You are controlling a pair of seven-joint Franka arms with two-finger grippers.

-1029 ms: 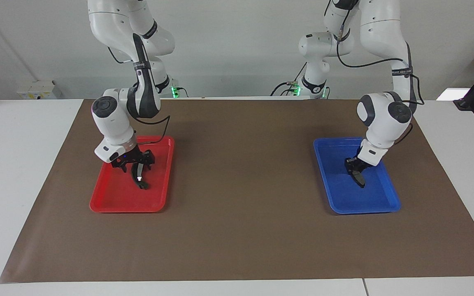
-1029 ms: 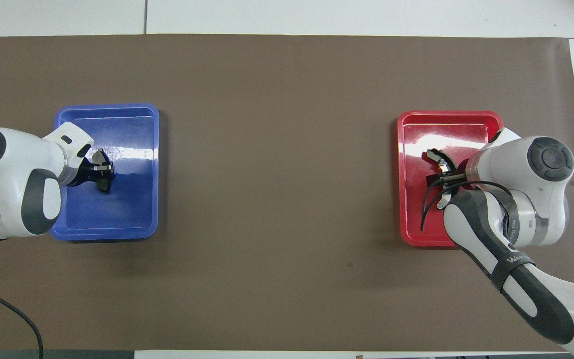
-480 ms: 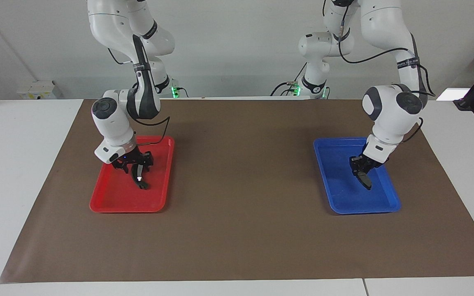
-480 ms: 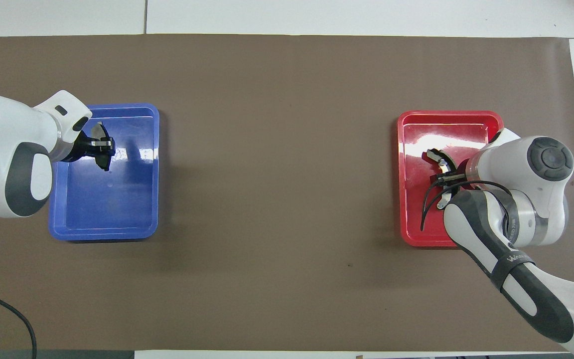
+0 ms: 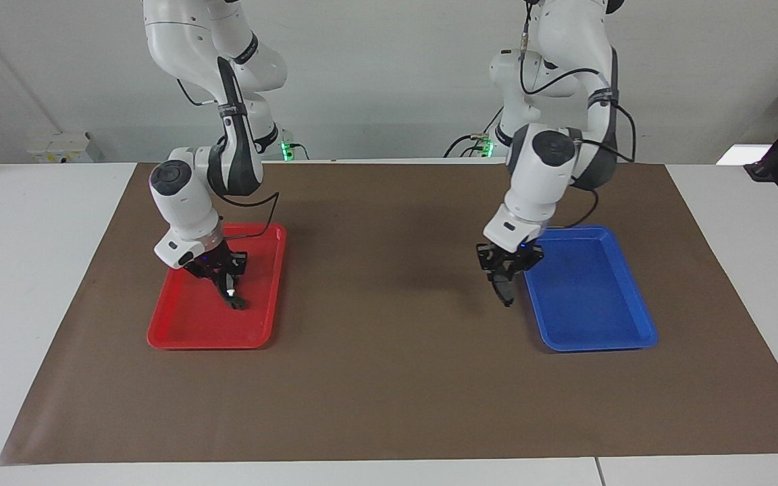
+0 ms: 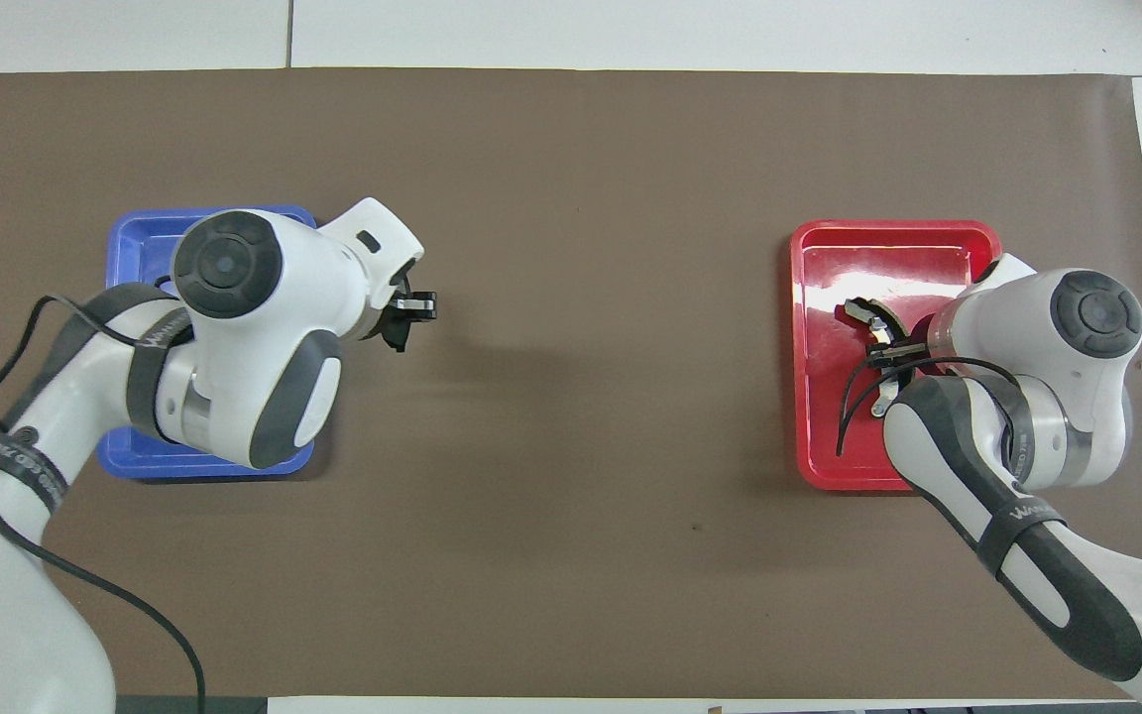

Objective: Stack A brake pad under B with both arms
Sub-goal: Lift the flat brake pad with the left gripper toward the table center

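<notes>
Facing view: the left gripper hangs over the brown mat just beside the blue tray, clamped on the A brake pad, whose long axis points down. The right gripper is low in the red tray toward the right arm's end of the tabletop, closed around the crescent B. The bare mid-table between the trays lies nearer the left arm, so A probably lands first.

Left gripper, fingers clamped on the short dark grey brake pad, carried out of the blue plastic tray, now over the brown mat beside it.
</notes>
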